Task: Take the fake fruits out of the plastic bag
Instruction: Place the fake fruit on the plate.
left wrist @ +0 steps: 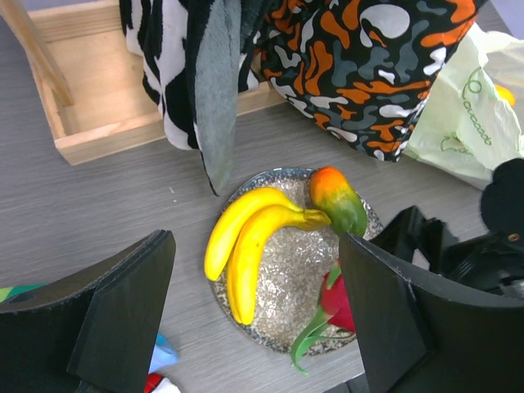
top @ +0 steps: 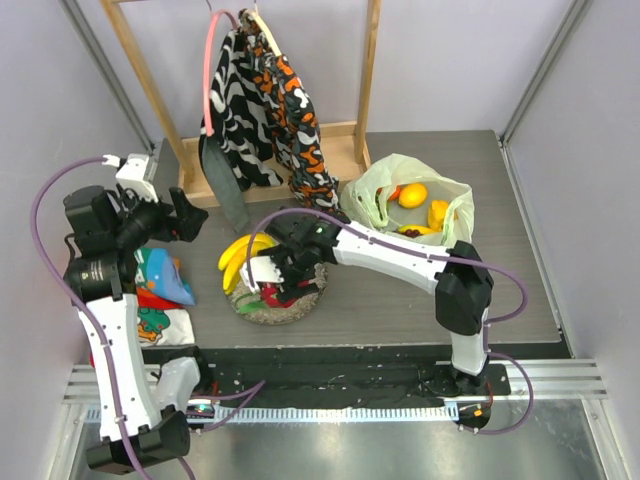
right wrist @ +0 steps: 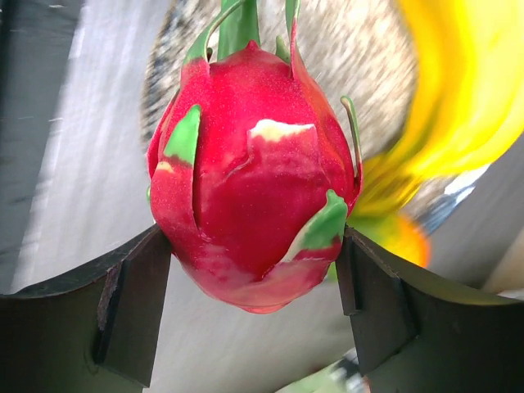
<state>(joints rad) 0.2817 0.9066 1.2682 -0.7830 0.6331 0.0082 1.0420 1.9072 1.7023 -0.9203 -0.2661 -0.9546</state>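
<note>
A pink dragon fruit [right wrist: 250, 172] sits between my right gripper's [right wrist: 254, 303] fingers, touching both, just above a speckled plate [left wrist: 286, 278]. On that plate lie a yellow banana bunch [left wrist: 246, 237] and a red-green mango [left wrist: 337, 201]. In the top view my right gripper [top: 275, 280] reaches over the plate [top: 300, 312], beside the bananas [top: 240, 255]. The pale-green plastic bag [top: 375, 195] lies open at the back right with an orange [top: 412, 195], a yellow fruit [top: 438, 213] and something dark inside. My left gripper [top: 190, 222] hovers open to the left of the plate, holding nothing.
A black-orange-white patterned cloth [top: 265, 100] hangs from a wooden rack [top: 335, 140] at the back. Colourful folded items [top: 160, 285] lie at the left near my left arm. The right arm stretches across the table between the bag and the plate.
</note>
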